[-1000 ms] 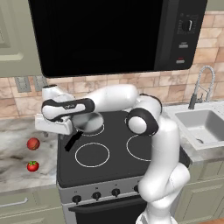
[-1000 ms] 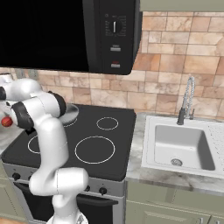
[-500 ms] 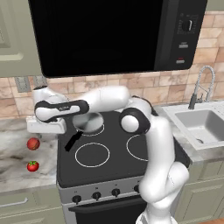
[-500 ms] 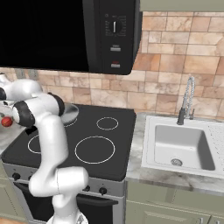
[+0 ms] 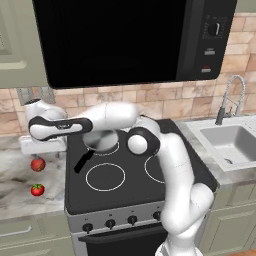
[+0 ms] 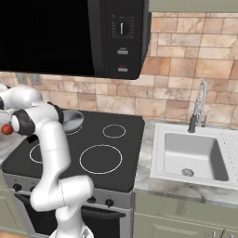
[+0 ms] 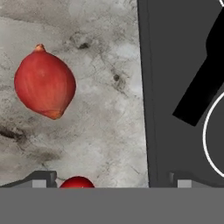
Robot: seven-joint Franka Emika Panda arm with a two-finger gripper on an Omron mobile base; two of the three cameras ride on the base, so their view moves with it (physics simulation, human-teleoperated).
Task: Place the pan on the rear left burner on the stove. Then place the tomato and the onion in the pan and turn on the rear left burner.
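The gripper (image 5: 42,150) is positioned over the marbled countertop (image 5: 20,187) at the left of the stove (image 5: 125,190), above the two red items. In the hand view the two finger tips stand far apart at the bottom edge, one over the countertop and one over the black glass. The jaws are fully spread and hold nothing.

The onion (image 7: 44,83) lies on the countertop, clear of both finger tips. In the left base view the onion (image 5: 38,164) sits just below the gripper body. The tomato (image 5: 37,189) rests on the countertop nearer the front edge, apart from the onion; in the hand view the tomato (image 7: 76,182) shows only its top at the bottom edge, beside one finger tip.

The pan (image 5: 102,142) sits on the stove over the rear left burner (image 5: 114,149), largely visible in the left base view. Its black handle (image 5: 83,162) points toward the front left, and in the hand view the handle (image 7: 205,74) lies diagonally across the glass. In the right base view the pan (image 6: 72,120) is visible beside the arm.
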